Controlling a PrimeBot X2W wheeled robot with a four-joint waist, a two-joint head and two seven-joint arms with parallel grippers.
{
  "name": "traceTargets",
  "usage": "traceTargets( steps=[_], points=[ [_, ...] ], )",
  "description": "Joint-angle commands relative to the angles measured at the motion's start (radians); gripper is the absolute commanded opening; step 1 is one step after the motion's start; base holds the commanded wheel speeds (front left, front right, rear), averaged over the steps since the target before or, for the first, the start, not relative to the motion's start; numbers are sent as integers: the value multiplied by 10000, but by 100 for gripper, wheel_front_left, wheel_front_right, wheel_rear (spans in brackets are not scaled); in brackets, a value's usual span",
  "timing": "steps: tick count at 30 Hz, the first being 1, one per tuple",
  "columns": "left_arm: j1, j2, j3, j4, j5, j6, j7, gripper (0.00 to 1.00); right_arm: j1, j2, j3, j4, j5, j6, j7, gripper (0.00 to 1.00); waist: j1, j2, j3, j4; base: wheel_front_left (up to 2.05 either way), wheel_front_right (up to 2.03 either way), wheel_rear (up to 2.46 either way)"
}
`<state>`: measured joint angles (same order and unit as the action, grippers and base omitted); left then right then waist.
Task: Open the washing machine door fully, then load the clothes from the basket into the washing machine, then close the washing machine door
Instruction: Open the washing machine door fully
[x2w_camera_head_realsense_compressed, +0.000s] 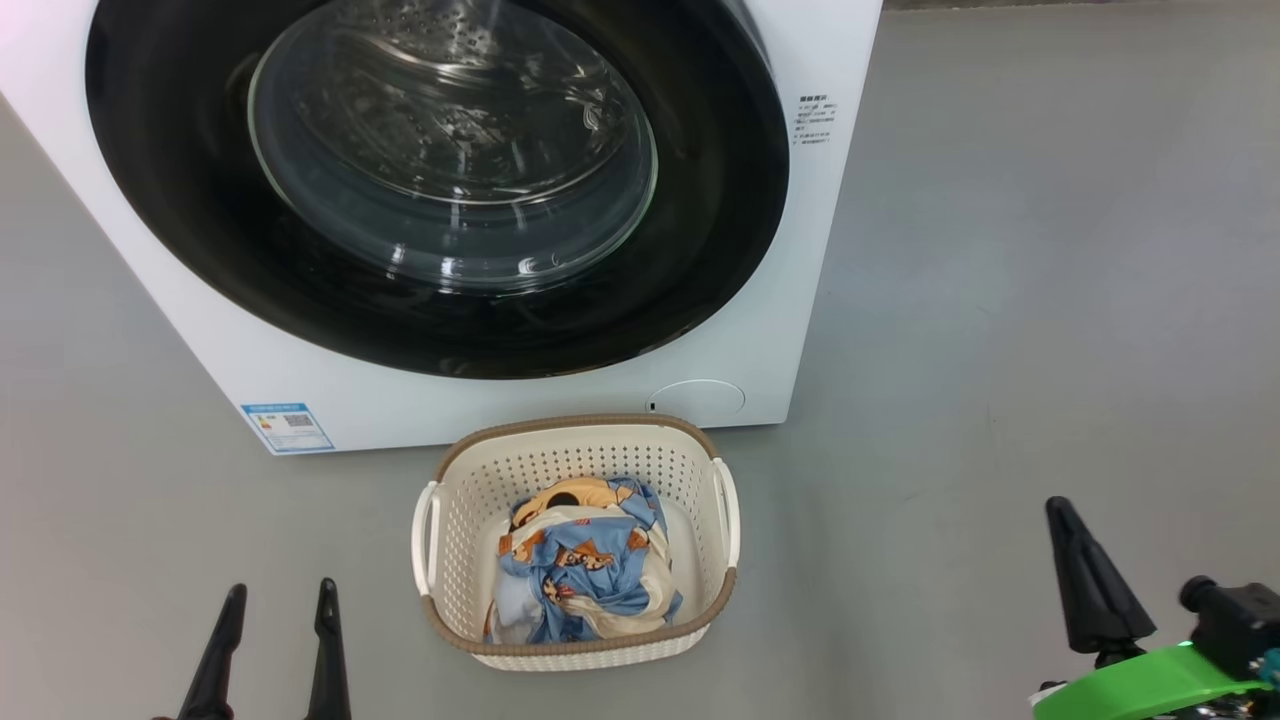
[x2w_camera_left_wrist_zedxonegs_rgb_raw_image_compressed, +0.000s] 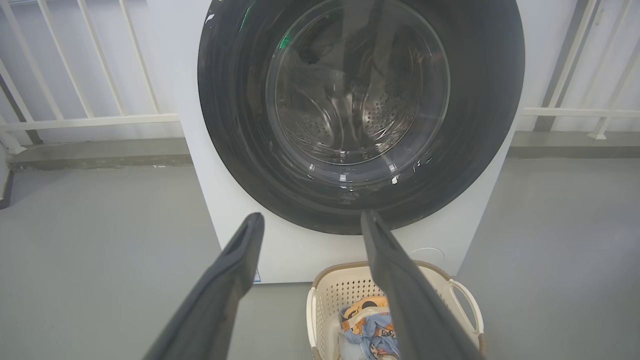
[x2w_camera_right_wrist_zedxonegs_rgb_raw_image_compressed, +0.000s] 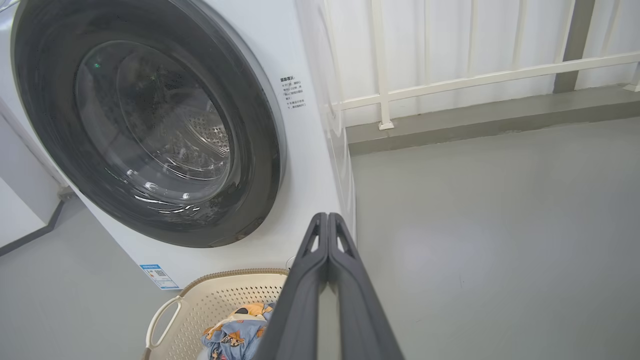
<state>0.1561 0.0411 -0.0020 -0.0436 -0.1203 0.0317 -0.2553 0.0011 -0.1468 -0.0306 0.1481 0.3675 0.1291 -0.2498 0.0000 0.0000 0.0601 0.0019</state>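
The washing machine stands ahead with its round black washing machine door flush against the front, the steel drum showing through the glass. On the floor just before it sits the cream basket holding light-blue and cream clothes. My left gripper is open at the lower left, left of the basket, fingers empty. Over in the lower right, my right gripper is shut on nothing. The left wrist view frames the door between the open left gripper. The shut right gripper points past the machine's right corner.
Grey floor spreads wide to the right of the machine. A white railing and a low grey kerb run behind it. A blue label sits at the machine's lower left corner, and a round cover above the basket.
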Motion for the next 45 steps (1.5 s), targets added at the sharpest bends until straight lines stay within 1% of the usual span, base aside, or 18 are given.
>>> traceTargets(
  steps=[1, 4, 8, 13, 19, 23, 25, 28, 29, 33, 36, 39, 45],
  points=[
    [-240, 91, 286, -298, -36, 58, -65, 100, -120, -71, 116, -275, 167, 16, -120, 0, 0, 0, 10, 9, 0, 0, 0],
    [-239, 91, 272, -290, -76, 36, -65, 100, -133, 76, -94, -291, 663, 16, -120, 0, 0, 0, 28, 35, 0, 0, 0],
    [-248, 91, 260, -275, -94, 4, -65, 100, -195, 223, -437, -247, 1712, 16, -120, 0, 0, 0, 68, 88, 0, 0, 0],
    [-275, 91, 220, -255, -125, -14, -65, 100, -354, 332, -938, 46, 3631, 16, -120, 0, 0, 0, 103, 175, 0, 0, 0],
    [-315, 91, 88, -251, -205, -42, -65, 100, -580, 97, -1572, 618, 5950, 16, -120, 0, 0, 0, 187, 379, 0, 0, 0],
    [-347, 91, -47, -276, -246, -49, -65, 100, -832, -365, -1575, 1026, 7571, 16, -120, 0, 0, 0, 364, 511, 0, 0, 0],
    [-375, 91, -153, -259, -299, -57, -65, 100, -992, -744, -1400, 1132, 8495, 16, -120, 0, 0, 0, 496, 582, 0, 0, 0],
    [-483, 91, -332, -288, -317, -61, -65, 100, -1242, -1356, -1403, 1268, 9879, 16, -82, 0, 0, 0, 739, 705, 0, 0, 0],
    [-483, 91, -332, -288, -317, -61, -65, 100, -1242, -1356, -1403, 1268, 9879, 16, -82, 0, 0, 0, 739, 705, 0, 0, 0],
    [-659, 91, -579, -341, -348, -29, -65, 100, -1666, -2092, -1707, 1395, 11336, 16, 335, 0, 0, 0, 1115, 876, 0, 0, 0],
    [-793, 91, -768, -320, -324, -27, -65, 100, -2024, -2529, -1989, 1488, 12030, 16, 851, 0, 0, 0, 1401, 991, 0, 0, 0],
    [-943, 91, -918, -287, -305, -28, -65, 100, -2423, -2865, -2192, 1557, 12457, 16, 1477, 0, 0, 0, 1688, 1101, 0, 0, 0],
    [-1188, 91, -1096, -338, -241, 3, -65, 100, -3387, -3359, -2713, 1646, 12945, 16, 2631, 0, 0, 0, 2346, 1279, 0, 0, 0]
  ],
)
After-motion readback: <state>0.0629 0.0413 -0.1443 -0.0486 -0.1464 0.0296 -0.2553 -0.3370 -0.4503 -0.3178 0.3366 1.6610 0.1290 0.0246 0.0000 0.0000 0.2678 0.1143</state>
